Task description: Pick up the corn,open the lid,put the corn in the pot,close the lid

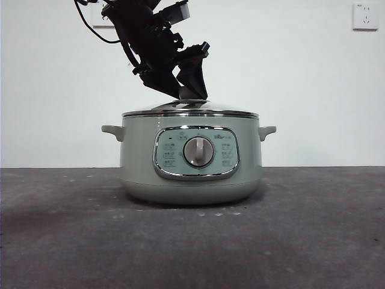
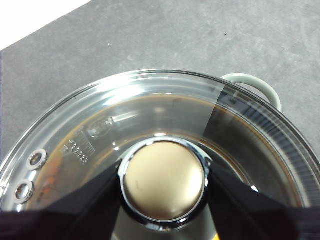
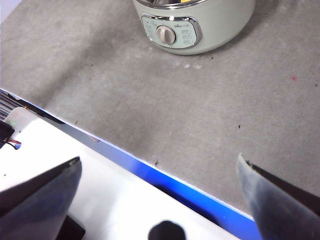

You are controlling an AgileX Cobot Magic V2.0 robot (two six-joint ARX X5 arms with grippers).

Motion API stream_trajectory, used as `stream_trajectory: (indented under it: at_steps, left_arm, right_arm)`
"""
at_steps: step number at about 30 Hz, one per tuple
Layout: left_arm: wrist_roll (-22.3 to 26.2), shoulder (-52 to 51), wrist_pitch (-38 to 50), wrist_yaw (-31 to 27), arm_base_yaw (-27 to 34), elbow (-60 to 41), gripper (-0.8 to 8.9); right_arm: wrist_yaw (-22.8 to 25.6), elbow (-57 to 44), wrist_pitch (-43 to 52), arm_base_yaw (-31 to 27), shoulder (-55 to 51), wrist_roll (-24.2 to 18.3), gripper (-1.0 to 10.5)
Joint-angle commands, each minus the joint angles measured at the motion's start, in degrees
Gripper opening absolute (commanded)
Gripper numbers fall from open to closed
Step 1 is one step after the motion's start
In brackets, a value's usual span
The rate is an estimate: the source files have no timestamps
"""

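The sage-green pot (image 1: 138, 156) stands mid-table with the glass lid (image 1: 204, 109) resting flat on its rim. My left gripper (image 1: 191, 90) comes down from the upper left, and its two jaws are opening around the lid's knob (image 2: 164, 182). Through the glass (image 2: 150, 107) the pot's inside looks dark. A small yellow patch (image 3: 184, 1) shows inside the pot in the right wrist view; it may be the corn, which is otherwise hidden. My right gripper (image 3: 157, 160) is open and empty, well back from the pot (image 3: 220, 35) above the table's edge.
The grey dial (image 1: 198, 152) and control panel face the front camera. The table's blue-trimmed edge (image 3: 165, 175) with a white surface beyond it lies below the right gripper. Wall sockets (image 1: 365, 16) sit on the white back wall.
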Motion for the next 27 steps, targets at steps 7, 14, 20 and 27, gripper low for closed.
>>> stream_trajectory:
  at_steps: [7,14,20,27]
  left_arm:
    - [0.26,0.68,-5.64,-0.31,0.28,6.16,4.37]
    - [0.31,-1.62,-20.26,2.51,0.28,15.5,4.37]
    - [-0.24,-10.64,-28.65,2.73,0.35,16.0,4.37]
    - [-1.36,-21.46,-44.54,4.9,0.39,15.98,4.37]
  right_arm:
    - [0.22,-0.46,-1.46,0.04,-0.26,0.39,5.3]
    - [1.4,-0.46,-1.46,0.04,-0.26,-0.07,5.3]
    - [1.7,-0.46,-1.46,0.04,-0.26,-1.09,5.3]
    - [2.97,-0.46,-1.46,0.04,-0.24,-1.6,5.3]
